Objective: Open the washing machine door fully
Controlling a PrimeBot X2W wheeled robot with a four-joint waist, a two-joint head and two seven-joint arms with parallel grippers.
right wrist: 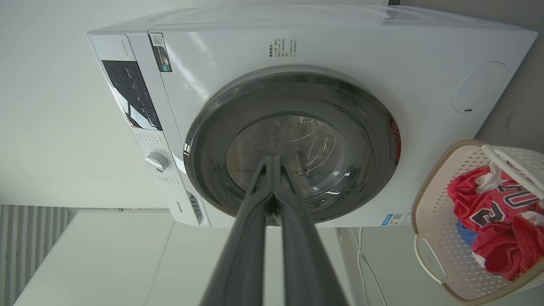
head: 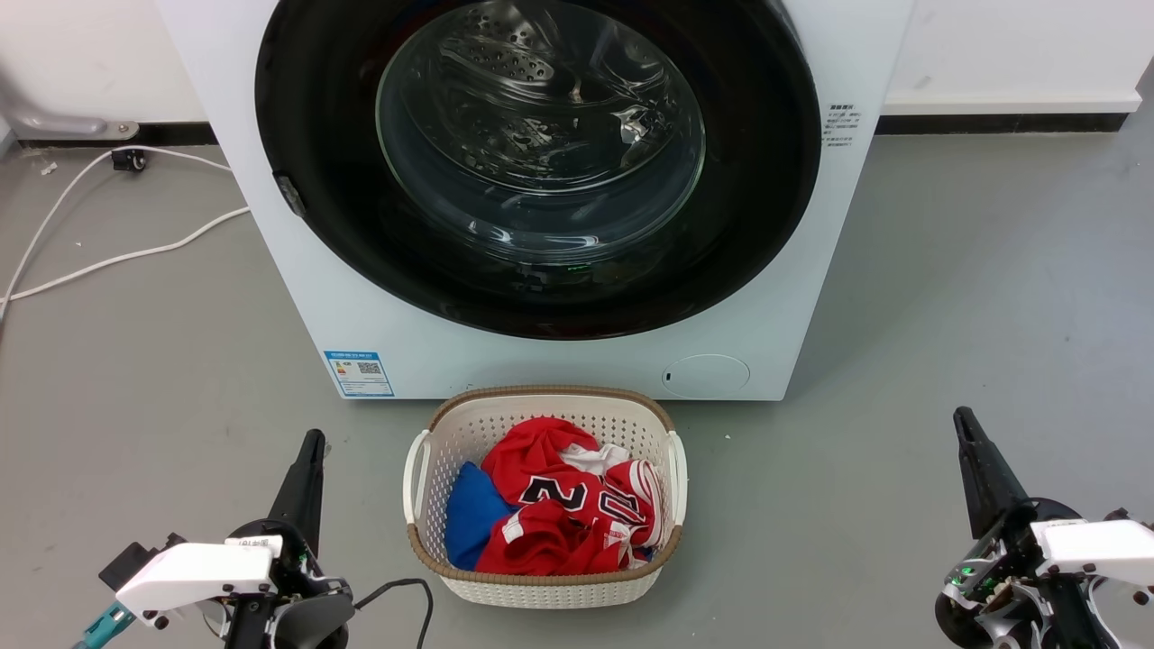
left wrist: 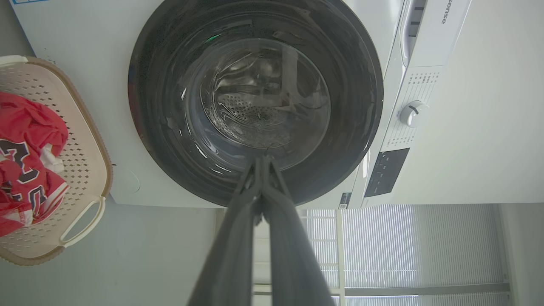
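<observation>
Far centre, the washing machine door (head: 757, 180) sits on the white machine (head: 811, 342) — seemingly shut flush. Near left, the left pincer (head: 313, 442) has its fingers pressed together; near right, the right pincer (head: 964, 419) likewise — both well apart from the door, a laundry basket (head: 541, 590) between them.

**Basket blocks the middle, side lanes open**

Laundry basket (head: 541, 590) sits on the floor (head: 947, 270) just before the machine, between left pincer (head: 313, 442) and right pincer (head: 964, 420). Bare floor runs from each pincer toward the flush washing machine door (head: 315, 180). White cable (head: 194, 236) crosses the far left.
</observation>
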